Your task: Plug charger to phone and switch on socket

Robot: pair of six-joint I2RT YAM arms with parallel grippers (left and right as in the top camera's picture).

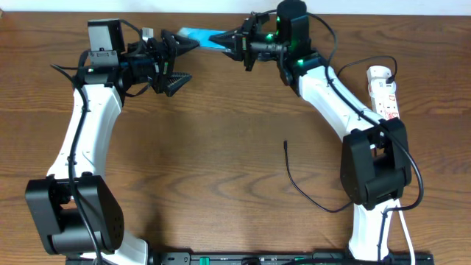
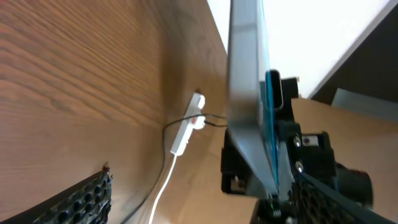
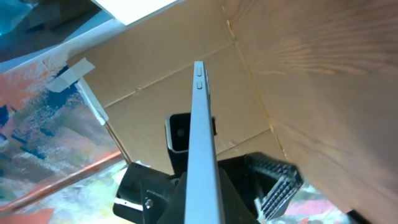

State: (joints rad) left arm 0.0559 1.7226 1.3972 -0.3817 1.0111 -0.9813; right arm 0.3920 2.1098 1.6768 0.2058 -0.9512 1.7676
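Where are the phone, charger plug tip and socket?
phone (image 1: pixel 197 35): overhead view, middle of its teal screen.
charger plug tip (image 1: pixel 285 146): overhead view, the cable's free end.
socket (image 1: pixel 383 88): overhead view, white body near the rounded end.

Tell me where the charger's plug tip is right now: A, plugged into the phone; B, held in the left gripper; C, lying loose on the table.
C: the charger's plug tip lies on the bare table, well apart from the phone, with nothing gripping it.
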